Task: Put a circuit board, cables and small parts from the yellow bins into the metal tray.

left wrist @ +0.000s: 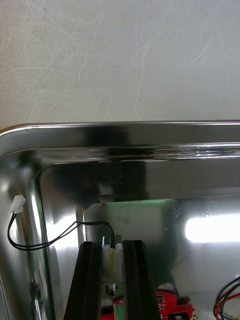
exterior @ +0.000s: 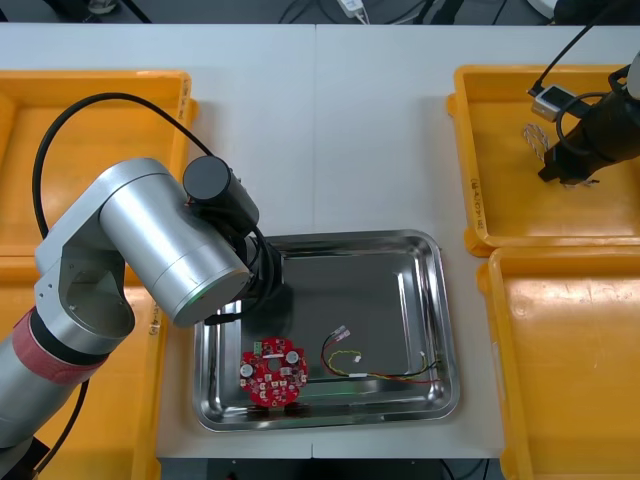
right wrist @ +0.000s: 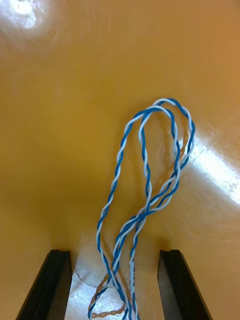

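The metal tray (exterior: pixel 352 285) sits at the lower centre of my front view. In its lower left lies 1 round red circuit board (exterior: pixel 272 373), and to the board's right a red and yellow cable (exterior: pixel 385 372) runs along the tray's lower edge. My left gripper (left wrist: pixel 113 244) is inside the tray just beside the board. It is clamped on one end of a black cable (left wrist: pixel 95 222), whose white plug (left wrist: pixel 17 203) rests near the tray's wall. In the upper right, my right gripper (exterior: pixel 562 170) is down in a yellow bin (exterior: pixel 500 205). Its 2 fingers (right wrist: pixel 52 285) are spread wide, with a twisted blue and white cable (right wrist: pixel 145 165) lying between them on the bin floor.
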`<control>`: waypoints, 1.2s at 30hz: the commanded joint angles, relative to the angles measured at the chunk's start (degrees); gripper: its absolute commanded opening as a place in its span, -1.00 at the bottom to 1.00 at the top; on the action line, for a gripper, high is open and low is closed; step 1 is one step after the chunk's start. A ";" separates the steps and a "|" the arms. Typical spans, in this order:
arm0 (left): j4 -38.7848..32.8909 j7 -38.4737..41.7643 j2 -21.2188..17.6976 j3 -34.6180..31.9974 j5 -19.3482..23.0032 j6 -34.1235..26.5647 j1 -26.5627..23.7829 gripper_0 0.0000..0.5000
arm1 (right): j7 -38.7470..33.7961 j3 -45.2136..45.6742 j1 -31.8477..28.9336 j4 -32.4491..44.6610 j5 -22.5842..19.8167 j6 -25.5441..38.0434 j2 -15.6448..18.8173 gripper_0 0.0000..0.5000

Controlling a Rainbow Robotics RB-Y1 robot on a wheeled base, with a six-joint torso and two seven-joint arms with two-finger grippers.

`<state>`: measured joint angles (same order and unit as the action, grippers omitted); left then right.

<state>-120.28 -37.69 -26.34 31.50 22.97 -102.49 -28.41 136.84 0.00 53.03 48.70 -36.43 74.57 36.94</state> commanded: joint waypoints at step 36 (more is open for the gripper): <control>-1.98 3.50 -1.52 1.63 0.14 3.97 1.61 1.00 | 1.32 2.55 -0.21 11.77 1.28 8.75 0.85 -1.00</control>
<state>-120.28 -37.69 -26.44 31.83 22.99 -99.45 -27.73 136.86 0.03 52.83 56.01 -35.97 80.97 36.93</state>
